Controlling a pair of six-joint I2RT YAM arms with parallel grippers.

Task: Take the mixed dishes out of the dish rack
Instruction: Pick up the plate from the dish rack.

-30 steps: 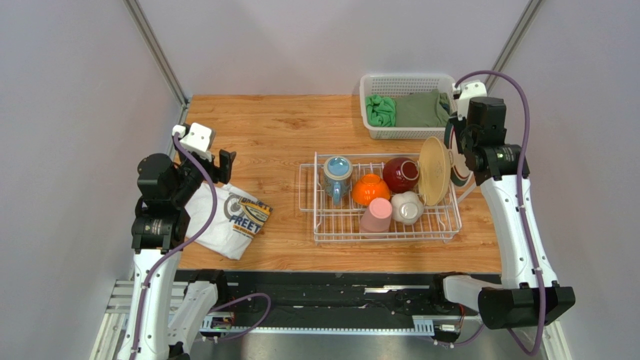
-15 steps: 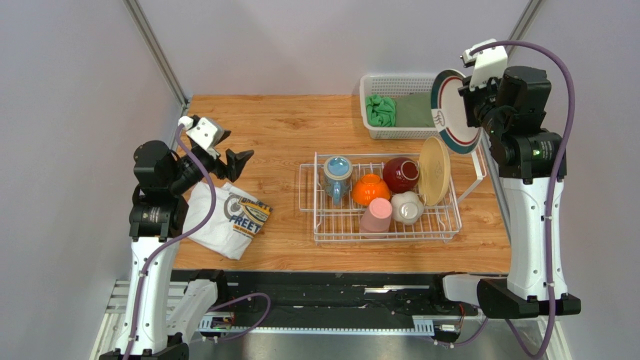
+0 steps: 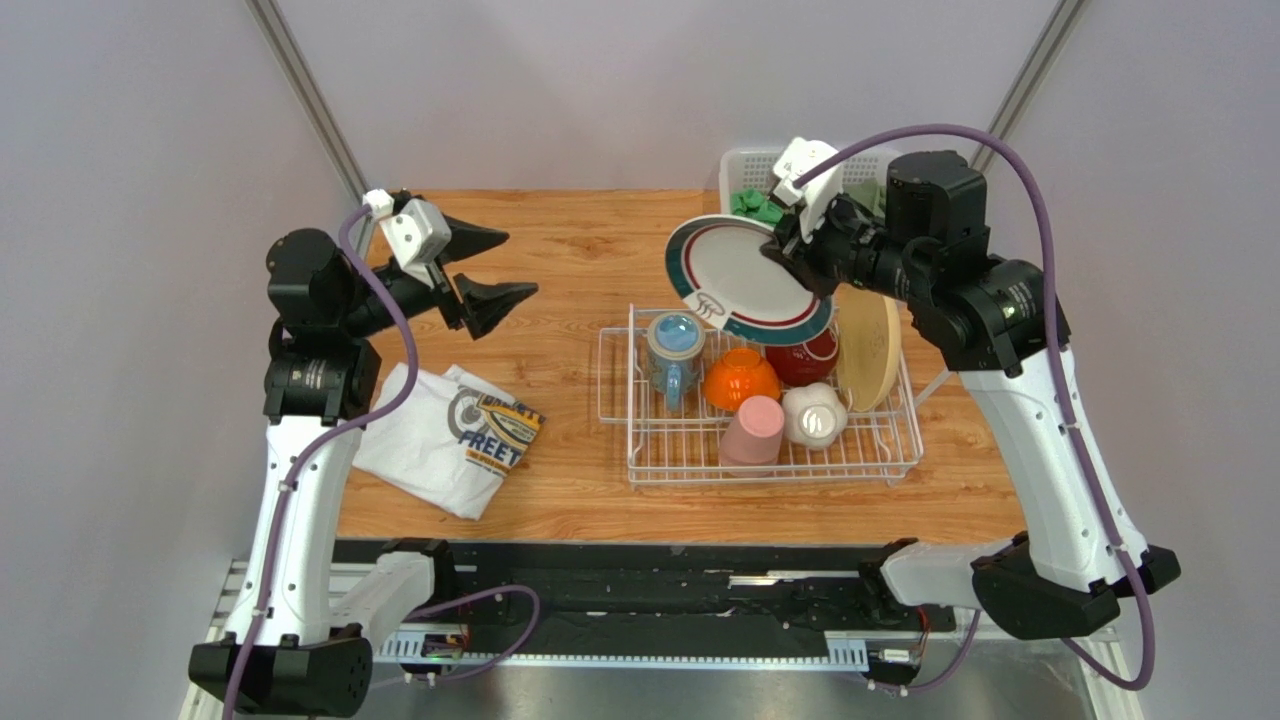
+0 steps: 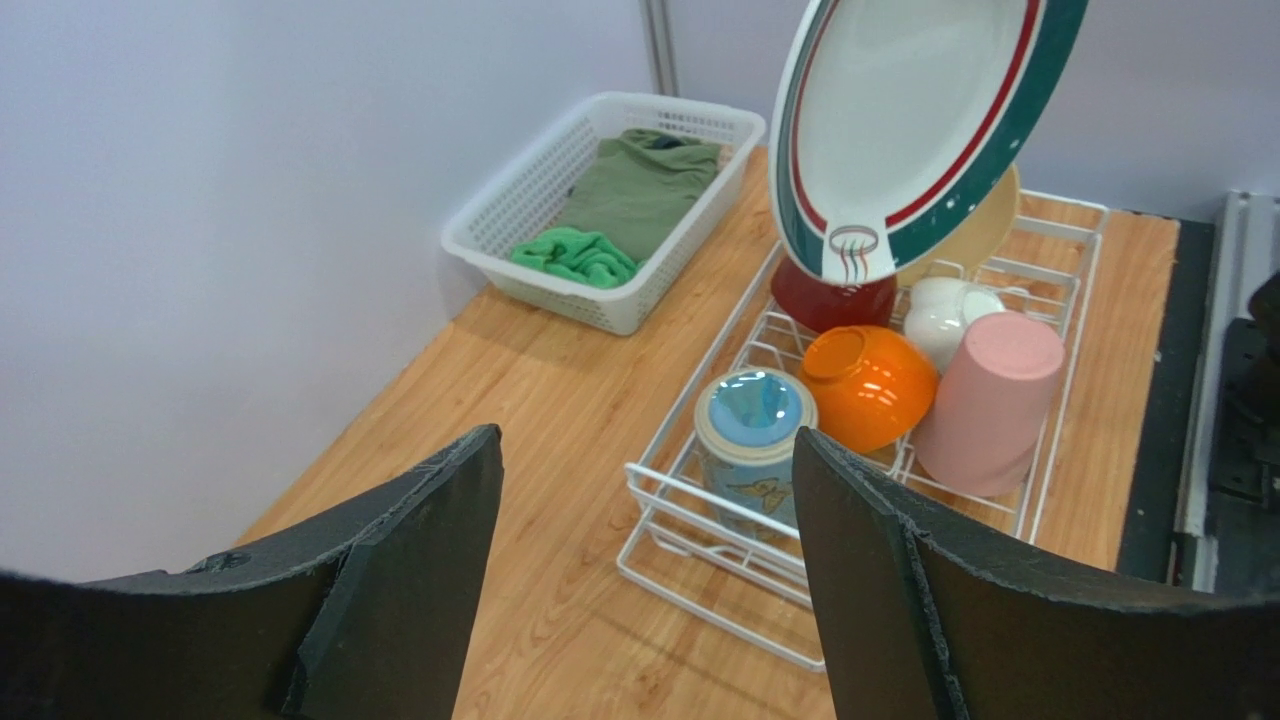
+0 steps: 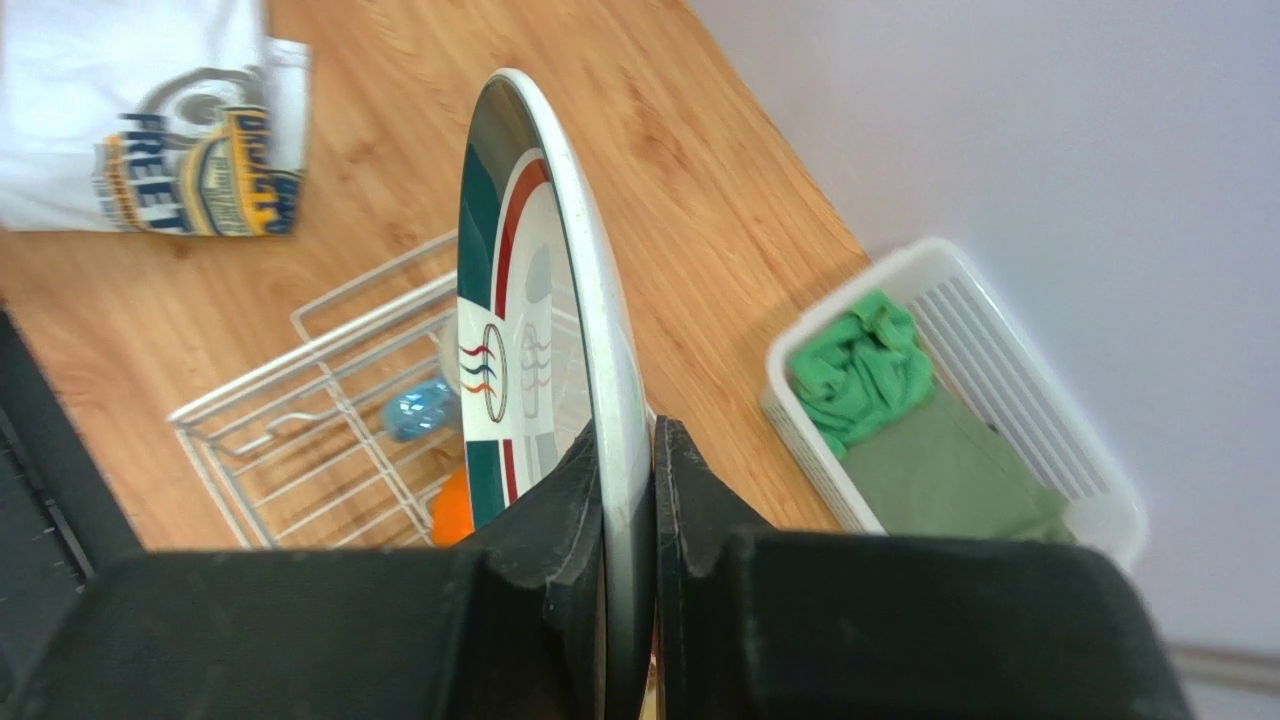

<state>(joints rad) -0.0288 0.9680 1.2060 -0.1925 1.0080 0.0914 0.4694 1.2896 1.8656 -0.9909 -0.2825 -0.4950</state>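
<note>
- Far left, at the left gripper (image 3: 513, 264): spread wide, empty, raised over bare table (image 3: 579, 248) just beyond the T-shirt (image 3: 451, 435), and pointed toward the rack (image 3: 676, 458).
- Probably set up to receive a handover. Risk there: closing off-centre or too early, which would knock the plate instead of taking it.
- In the rack, untouched: mug (image 3: 675, 342), orange bowl (image 3: 741, 378), pink cup (image 3: 751, 432), red bowl (image 3: 812, 360), white bowl (image 3: 816, 416).
- Above the rack's middle: striped plate (image 3: 744, 278), tilted, off the wires, low edge near the mug and red bowl.
- Risk: clipping those two if carried lower or swung further.
- At the right gripper (image 5: 628, 450): pressed together on the plate's rim, a thin pinch at one edge only.
- Risk: the plate pivoting or sliding out under its own weight, then dropping onto the bowls below and chipping them.
- Right end of the rack: tan plate (image 3: 872, 345) on edge, loosely leaned, so likely to tip if the arm brushes it.
- Beyond, the basket (image 4: 522, 165), with green cloths inside, no part of the job.
- Against a second ago: striped plate no longer standing beside the tan plate but lifted out and carried left over the rack.
- Left gripper up from over the T-shirt, reaching inward, about as wide as before.
</note>
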